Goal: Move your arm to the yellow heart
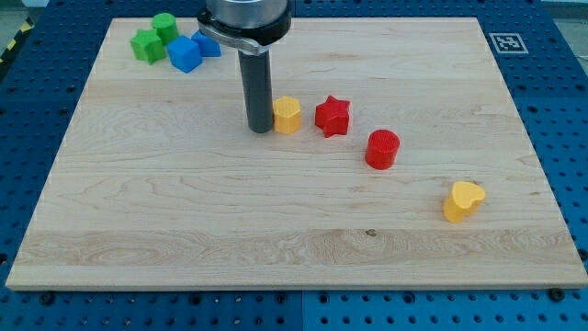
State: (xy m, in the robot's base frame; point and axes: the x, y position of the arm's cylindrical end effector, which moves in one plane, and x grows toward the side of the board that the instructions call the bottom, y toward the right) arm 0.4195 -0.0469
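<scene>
Camera view shows my tip (259, 130), the blunt end of a smooth dark rod that grasps nothing, resting on the pale, grained wooden board (184, 221) just beside a matte yellow block (288, 115) of faceted, roughly hexagonal shape on its right. Further to the view's right of my tip sit a red star (333, 116) and a red cylinder (382, 149), and the yellow heart (463, 200) lies well apart, toward the view's lower right. Up and left of my tip cluster two green blocks (153, 37) and two blue blocks (192, 50), shapes unclear.
</scene>
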